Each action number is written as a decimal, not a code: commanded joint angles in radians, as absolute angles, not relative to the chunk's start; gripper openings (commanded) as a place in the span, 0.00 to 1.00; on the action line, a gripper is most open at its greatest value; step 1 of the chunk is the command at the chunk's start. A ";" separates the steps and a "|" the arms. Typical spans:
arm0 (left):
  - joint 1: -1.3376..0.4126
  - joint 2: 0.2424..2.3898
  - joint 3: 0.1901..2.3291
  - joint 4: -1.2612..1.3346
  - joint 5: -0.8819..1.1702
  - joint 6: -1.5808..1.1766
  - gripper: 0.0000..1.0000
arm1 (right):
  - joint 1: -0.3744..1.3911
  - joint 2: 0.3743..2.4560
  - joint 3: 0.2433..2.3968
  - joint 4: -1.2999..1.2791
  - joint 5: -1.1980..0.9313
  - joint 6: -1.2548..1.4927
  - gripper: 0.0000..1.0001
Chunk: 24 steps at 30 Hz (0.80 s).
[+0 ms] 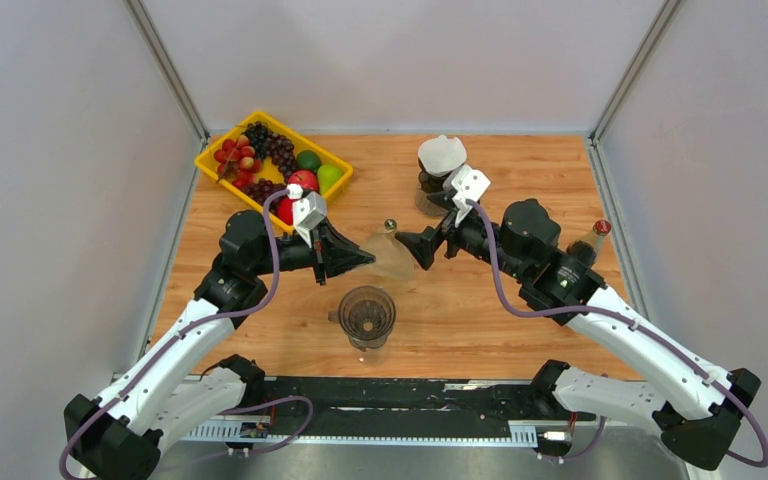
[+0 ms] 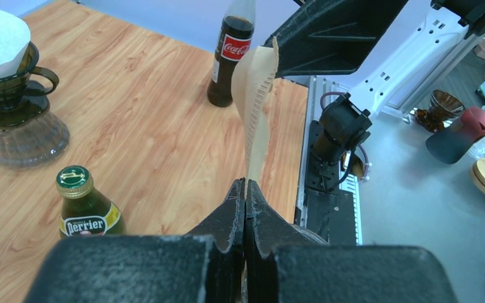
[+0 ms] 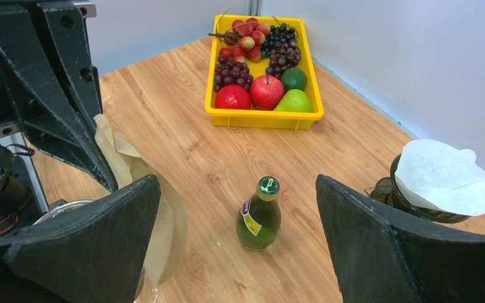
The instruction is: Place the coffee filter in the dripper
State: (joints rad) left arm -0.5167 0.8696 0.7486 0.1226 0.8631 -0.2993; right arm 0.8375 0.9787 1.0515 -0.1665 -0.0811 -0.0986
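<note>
A brown paper coffee filter (image 1: 392,258) hangs above the table, pinched at its left edge by my left gripper (image 1: 366,259). In the left wrist view the jaws (image 2: 245,184) are shut on the filter (image 2: 257,95), which stands edge-on. My right gripper (image 1: 412,243) is open, just right of the filter. In the right wrist view (image 3: 237,183) the filter (image 3: 164,218) lies against its left finger (image 3: 95,240), partly opened. The empty glass dripper (image 1: 365,316) stands below, near the front edge; only its rim (image 3: 63,207) shows in the right wrist view.
A second dripper with a white filter (image 1: 441,160) stands at the back. A green Perrier bottle (image 1: 390,227) is behind the grippers, a cola bottle (image 1: 592,240) at the right. A yellow fruit tray (image 1: 210,160) sits at the back left.
</note>
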 commanded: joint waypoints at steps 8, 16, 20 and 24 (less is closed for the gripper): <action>-0.518 0.857 0.766 0.145 0.969 -0.221 0.00 | 0.839 0.957 1.071 -0.187 -0.051 -0.126 1.00; -0.518 0.851 0.767 0.131 0.987 -0.181 0.00 | 0.838 0.968 1.083 -0.216 -0.193 -0.160 1.00; -0.518 0.852 0.774 0.114 0.987 -0.143 0.00 | 0.838 0.959 1.093 -0.249 -0.270 -0.159 1.00; -0.518 0.853 0.787 0.079 0.999 -0.093 0.00 | 0.839 0.964 1.109 -0.274 -0.281 -0.147 1.00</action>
State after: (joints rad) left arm -0.5167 0.8658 0.7490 0.0956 0.9627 -0.1780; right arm 0.8371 0.9726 1.0554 -0.2520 -0.2214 -0.1421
